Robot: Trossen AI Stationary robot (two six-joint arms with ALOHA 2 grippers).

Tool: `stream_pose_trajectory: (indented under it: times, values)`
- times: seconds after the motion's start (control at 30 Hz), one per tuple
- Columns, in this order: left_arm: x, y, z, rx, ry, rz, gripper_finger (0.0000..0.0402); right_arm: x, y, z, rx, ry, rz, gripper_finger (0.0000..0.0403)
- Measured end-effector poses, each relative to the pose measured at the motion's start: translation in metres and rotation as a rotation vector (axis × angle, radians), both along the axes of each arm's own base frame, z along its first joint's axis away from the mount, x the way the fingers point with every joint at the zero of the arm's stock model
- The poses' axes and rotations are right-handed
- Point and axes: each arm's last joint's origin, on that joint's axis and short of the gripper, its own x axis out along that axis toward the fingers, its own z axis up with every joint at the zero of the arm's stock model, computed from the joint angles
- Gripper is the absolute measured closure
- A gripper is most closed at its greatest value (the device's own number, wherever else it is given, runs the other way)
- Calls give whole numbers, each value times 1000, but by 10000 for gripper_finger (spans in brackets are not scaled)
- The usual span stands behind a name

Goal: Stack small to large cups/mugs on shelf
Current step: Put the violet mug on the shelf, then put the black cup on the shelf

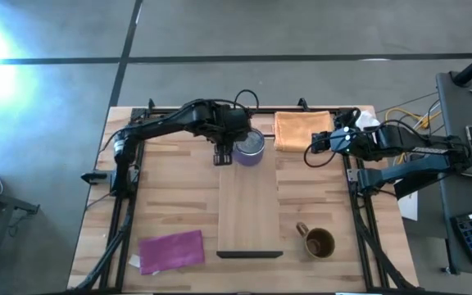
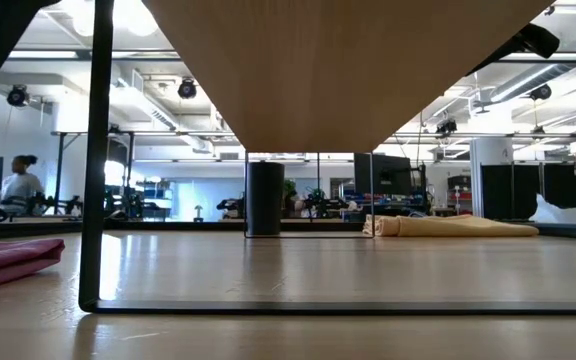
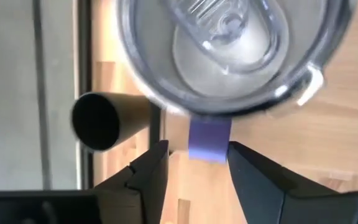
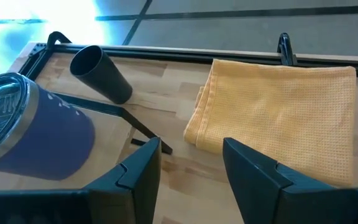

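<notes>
Closest to the high camera, the left tool [image 1: 222, 156] hovers at the shelf's [image 1: 250, 215] far end, fingers parted narrowly around nothing, just beside the purple mug [image 1: 249, 148]. Apparently on the table behind stands the black cup [image 4: 100, 74]. Farther right, the right tool [image 1: 311, 152] waits open near the orange cloth [image 1: 301, 129]; the brown mug [image 1: 318, 242] sits well apart.
</notes>
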Motion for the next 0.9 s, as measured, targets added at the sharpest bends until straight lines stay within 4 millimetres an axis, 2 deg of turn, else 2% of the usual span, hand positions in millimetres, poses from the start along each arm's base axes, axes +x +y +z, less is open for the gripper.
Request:
stream_pose_trajectory:
  times: [0.1, 0.2, 0.3, 0.43, 0.6, 0.7, 0.9]
  values:
    - [-14, 2, 14, 69, -36, 68, 247, 0, 0, 0, -4, -1, -3, 236]
    - [-27, 19, 29, 117, -115, 178, 246, 0, 0, 0, -5, -2, -7, 236]
    - [-36, 51, 33, 40, -186, 279, 247, 0, 0, 0, -3, -10, -17, 236]
    - [-54, 105, 31, -97, -275, 430, 247, 0, 0, 0, 2, -17, -25, 236]
    - [-72, 158, 17, -136, -288, 632, 246, 0, 0, 0, 2, -18, -25, 236]
    - [-69, 170, 5, -161, -264, 653, 246, 0, 0, 0, -2, -17, -28, 236]
    - [-46, 189, -35, -197, -161, 664, 246, 0, -1, 0, -1, -22, -36, 236]
